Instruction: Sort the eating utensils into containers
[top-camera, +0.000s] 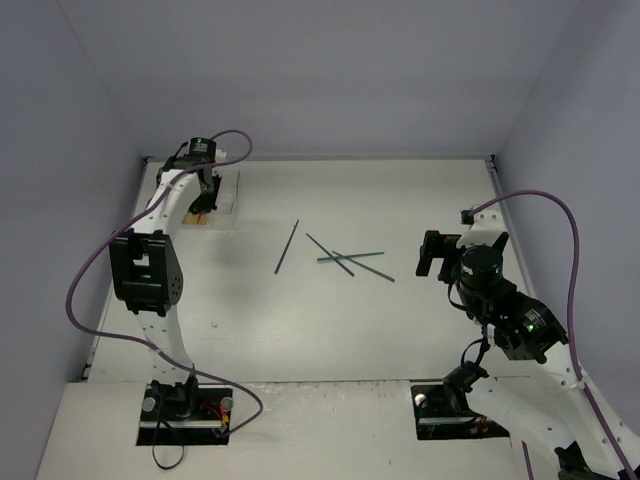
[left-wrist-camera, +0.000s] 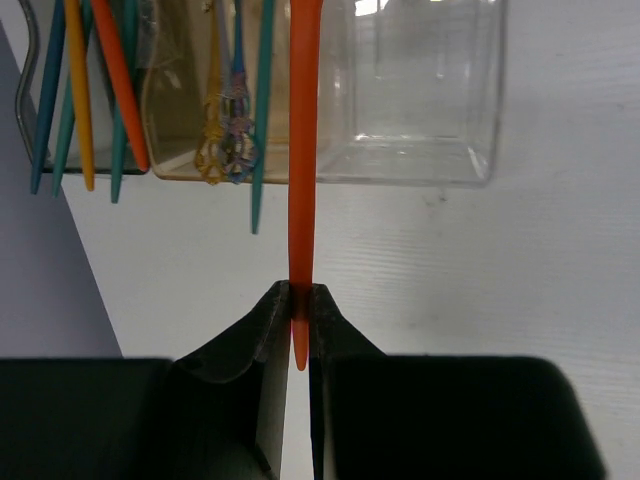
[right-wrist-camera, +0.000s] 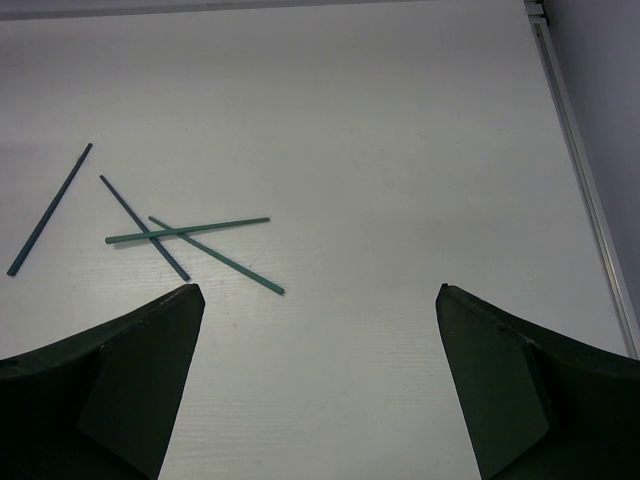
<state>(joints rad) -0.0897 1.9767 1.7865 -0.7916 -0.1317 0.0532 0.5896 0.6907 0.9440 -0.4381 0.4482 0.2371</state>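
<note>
Presently the left pincer (left-wrist-camera: 298, 325) is pressed together on the lower end of an orange stick (left-wrist-camera: 303, 150). The stick runs straight up the middle of the left wrist frame, its tip showing just below the fingers. Beyond it, along the top edge, stand the containers. The clear bin (left-wrist-camera: 420, 165) is at upper right. The amber bin (left-wrist-camera: 180, 165), left of the stick, holds ornate gold and bluish handles (left-wrist-camera: 225, 150). The grey bin (left-wrist-camera: 100, 150), upper left, carries teal and orange sticks (left-wrist-camera: 78, 100). The right pincer (right-wrist-camera: 320, 290) is spread wide, gripping nothing, above the tabletop (right-wrist-camera: 400, 120). Four loose teal sticks (right-wrist-camera: 187, 231) lie at centre left of its frame, three crossing, one apart.
</note>
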